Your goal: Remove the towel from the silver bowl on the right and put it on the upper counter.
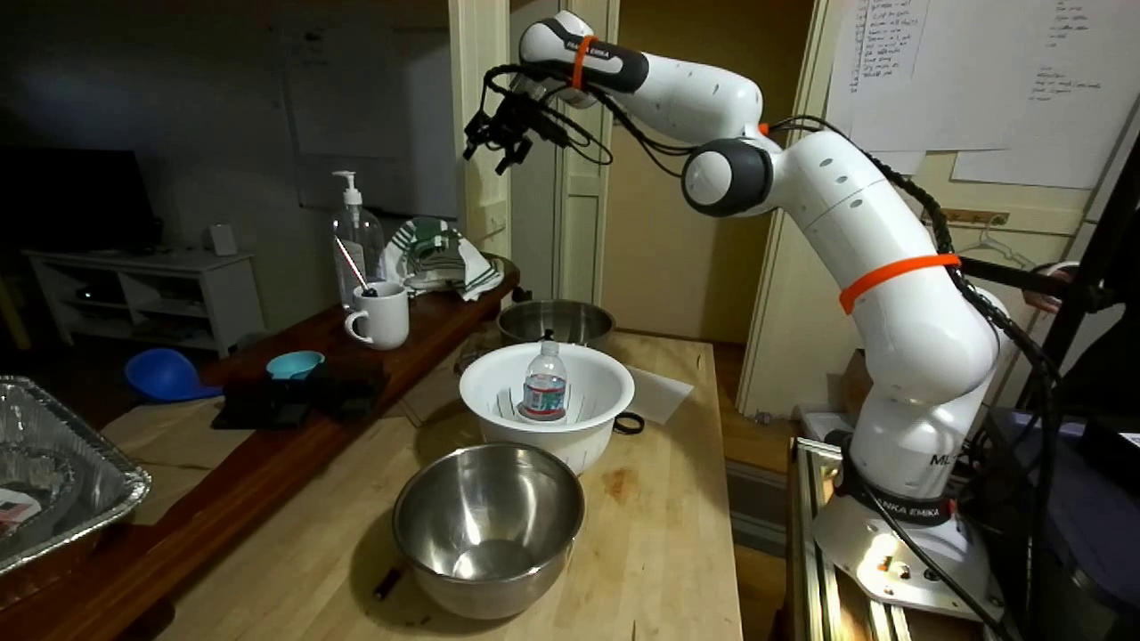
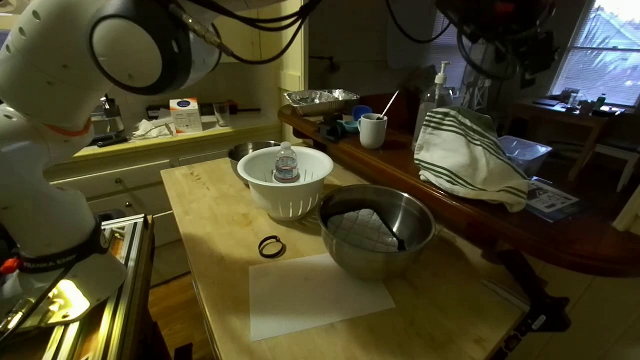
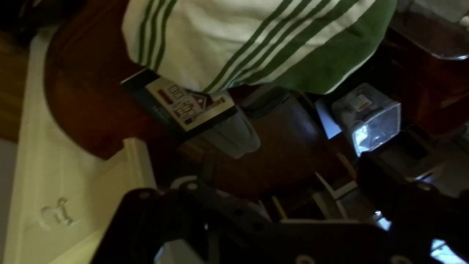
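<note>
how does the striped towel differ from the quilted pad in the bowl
The towel is white with green stripes; the pad is plain pale grey with stitched diamonds. The towel rises in a loose mound on the upper counter, while the pad sits inside a silver bowl. The towel also looks larger than the part of the pad that shows. Both look like cloth.

towel (image 2: 465, 157) on upper counter (image 2: 572, 242), silver bowl (image 2: 372, 265)

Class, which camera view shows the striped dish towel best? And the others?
An exterior view: the dish towel lies large, unobstructed and uncropped on the upper counter. The wrist view shows it close but cropped; in an exterior view the dish towel looks smaller.
</note>
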Controlling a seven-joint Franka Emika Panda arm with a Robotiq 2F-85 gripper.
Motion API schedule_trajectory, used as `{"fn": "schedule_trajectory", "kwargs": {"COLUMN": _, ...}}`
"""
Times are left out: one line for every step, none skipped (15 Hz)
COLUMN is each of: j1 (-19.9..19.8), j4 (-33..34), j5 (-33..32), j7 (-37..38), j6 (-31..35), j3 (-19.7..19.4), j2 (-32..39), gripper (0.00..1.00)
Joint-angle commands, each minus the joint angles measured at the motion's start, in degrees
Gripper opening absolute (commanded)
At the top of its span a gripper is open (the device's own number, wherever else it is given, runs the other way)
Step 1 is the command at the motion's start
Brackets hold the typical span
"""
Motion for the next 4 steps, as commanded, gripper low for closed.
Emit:
{"fn": "schedule_trajectory", "kwargs": {"j1": 3.0, "j4": -0.5, "j5": -8.1, "j7": 3.3, "j6": -2.7, "j3": -5.8, "j2": -4.6, "gripper": 1.0}}
{"fn": "schedule_trajectory", "kwargs": {"j1": 3.9, "j4": -0.7, "j5": -10.5, "j7": 3.6, "j6": -3.4, "j3": -7.2, "j2": -5.5, "gripper": 1.0}}
{"fn": "schedule_trajectory", "kwargs": {"j1": 5.4, "j4": -1.1, "j5": -13.0, "j7": 4.3, "j6": -4.4, "j3": -8.5, "j2": -6.0, "gripper": 1.0}}
{"fn": "schedule_trajectory", "kwargs": {"j1": 6.9, "j4": -1.3, "j5": -15.2, "j7": 4.5, "j6": -5.8, "j3": -9.4, "j2": -6.3, "gripper": 1.0}}
